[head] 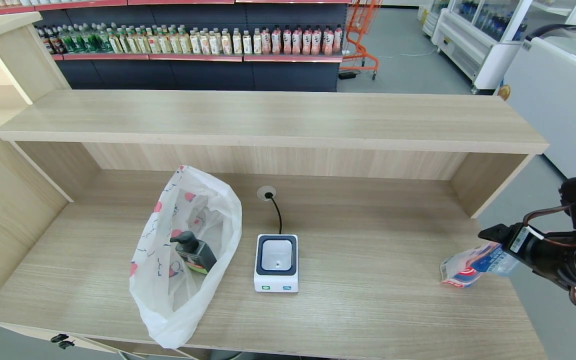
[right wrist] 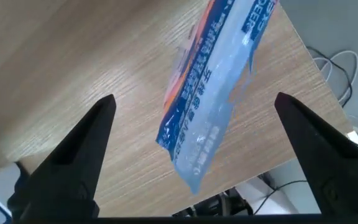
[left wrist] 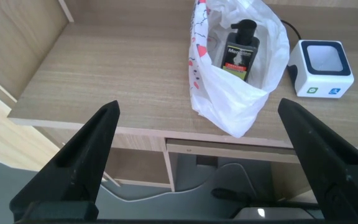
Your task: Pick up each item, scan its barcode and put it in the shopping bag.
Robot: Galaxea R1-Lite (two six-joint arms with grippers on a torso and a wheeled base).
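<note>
A blue, white and red packet lies at the counter's right edge, one end sticking out over it. My right gripper hovers just above it, open, fingers spread to either side of the packet without touching. The white shopping bag with red spots lies open at the front left, a black pump bottle inside it. The white barcode scanner stands to the right of the bag. My left gripper is open and holds nothing, raised in front of the counter's front edge.
The scanner's black cable runs back to a grommet in the wooden counter. A raised shelf and side walls close in the back, left and right. Wires hang below the right edge.
</note>
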